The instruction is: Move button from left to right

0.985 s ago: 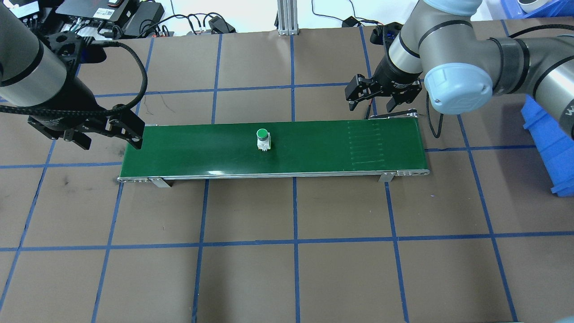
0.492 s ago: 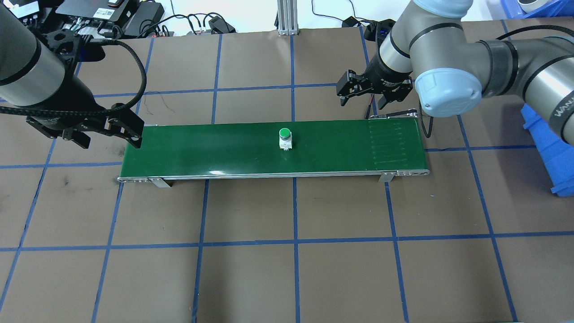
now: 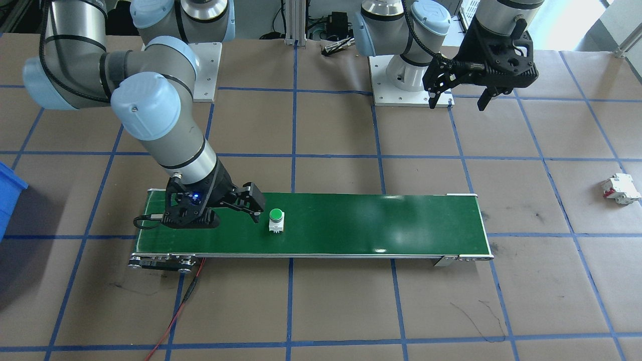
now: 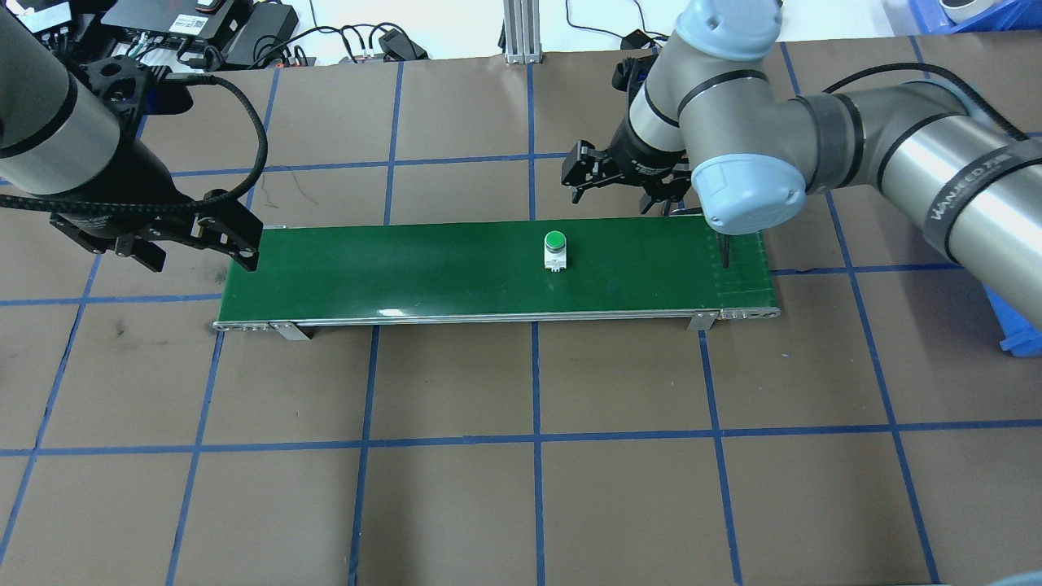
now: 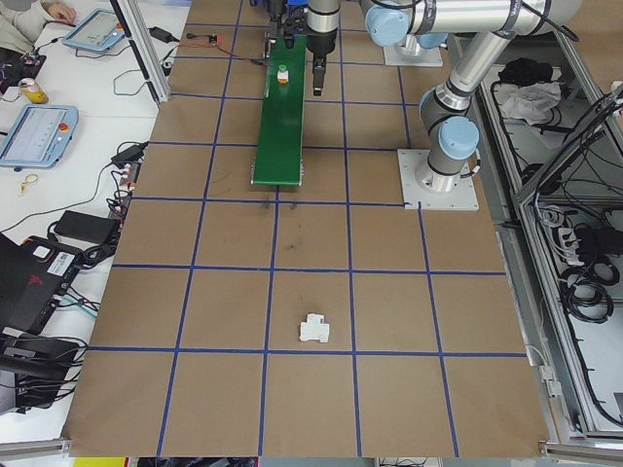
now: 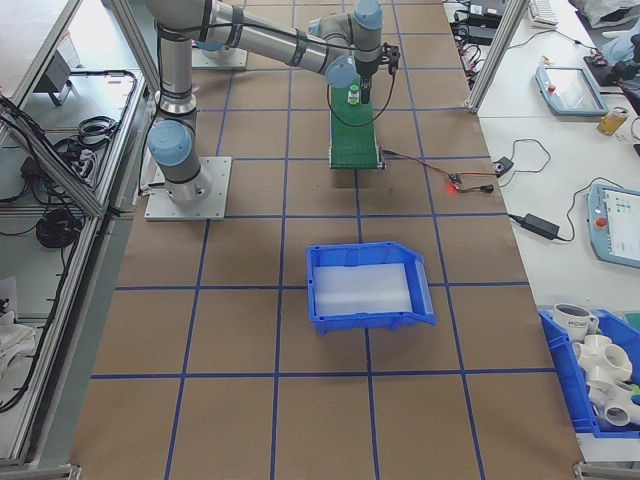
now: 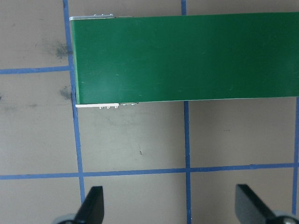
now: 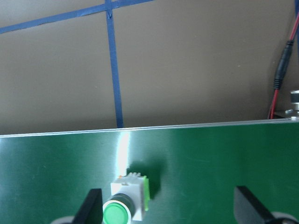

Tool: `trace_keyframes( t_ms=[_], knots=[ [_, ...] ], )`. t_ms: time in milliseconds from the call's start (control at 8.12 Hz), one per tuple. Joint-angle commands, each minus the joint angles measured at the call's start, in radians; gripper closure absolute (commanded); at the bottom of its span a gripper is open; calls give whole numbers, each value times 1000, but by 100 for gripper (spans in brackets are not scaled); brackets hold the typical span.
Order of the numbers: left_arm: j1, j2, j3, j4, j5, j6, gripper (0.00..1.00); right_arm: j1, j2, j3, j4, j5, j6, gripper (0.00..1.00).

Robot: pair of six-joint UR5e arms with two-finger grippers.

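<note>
Stood upright on the long green conveyor belt (image 4: 407, 268), toward its right end, the small green-capped white push-button (image 4: 554, 250), with the black right gripper (image 4: 620, 184) spread empty just beside it and the black left gripper (image 4: 189, 248) spread empty off the belt's left end

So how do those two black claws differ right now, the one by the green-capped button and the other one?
The right gripper hangs at the green belt, close to the button; the left gripper hangs off the belt's other end, far from it. The right arm stretches across the table; the left stays back. Both are open and empty.
</note>
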Motion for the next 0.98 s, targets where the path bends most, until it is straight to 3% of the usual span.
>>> trace_keyframes(
  t_ms=[0,246,369,492,615,738,862],
  knots=[
    [0,0,0,0,-8,-3,0,57,57,-1,-74,-44,58,0],
    [0,1,3,0,-8,0,0,57,107,4,-69,-72,0,0],
    [0,1,-3,0,-8,0,0,57,118,11,-47,-113,-36,0],
    [0,0,-3,0,-7,9,0,55,129,13,52,-134,-33,1],
    [0,0,-1,0,-8,9,0,55,127,5,73,-229,-36,31],
    [0,0,0,1,-7,9,0,52,121,4,81,-295,-51,76],
    [0,-8,-3,2,-5,9,0,37,106,-5,181,-302,-53,100]
  ],
)
